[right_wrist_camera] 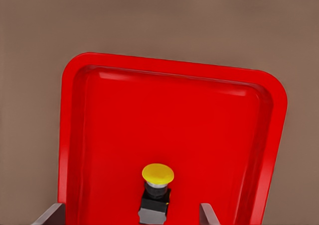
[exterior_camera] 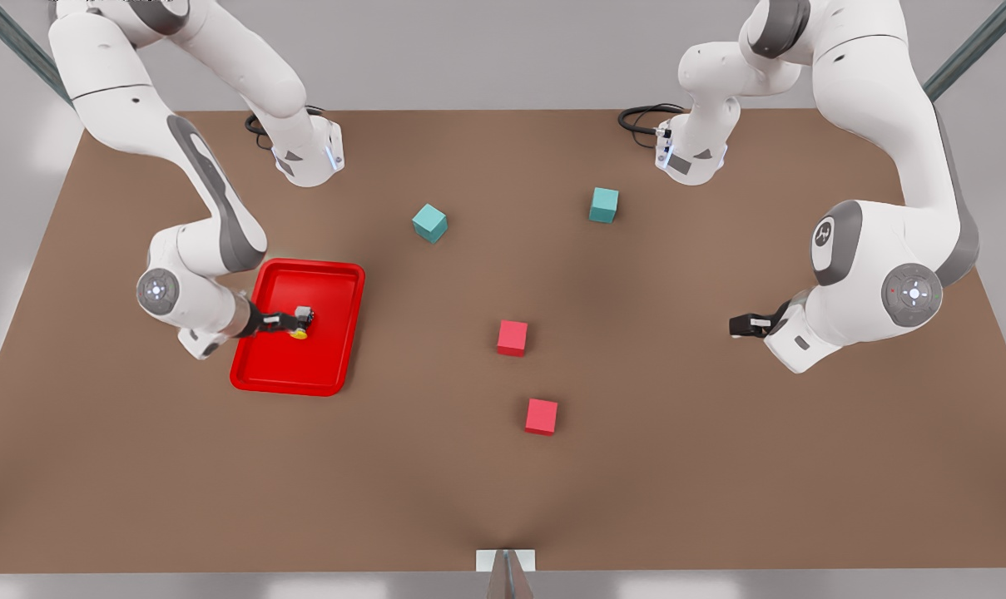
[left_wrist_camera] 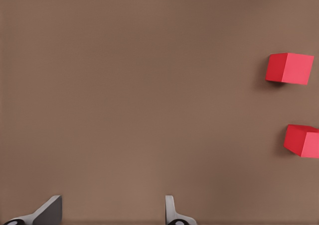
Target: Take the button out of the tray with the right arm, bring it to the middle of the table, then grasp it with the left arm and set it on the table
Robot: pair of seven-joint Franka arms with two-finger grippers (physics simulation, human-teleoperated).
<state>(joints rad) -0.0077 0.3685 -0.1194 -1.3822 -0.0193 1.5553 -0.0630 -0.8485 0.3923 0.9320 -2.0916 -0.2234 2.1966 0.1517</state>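
The right gripper [exterior_camera: 299,323] hangs above the tray [exterior_camera: 336,274], fingers released, not yet around the button [exterior_camera: 301,332]. The left gripper [exterior_camera: 735,325] waits, fingers released.

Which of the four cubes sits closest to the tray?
The teal cube on the front view's left, just beyond the tray's far corner. The other teal cube and both red cubes lie farther toward the front view's right.
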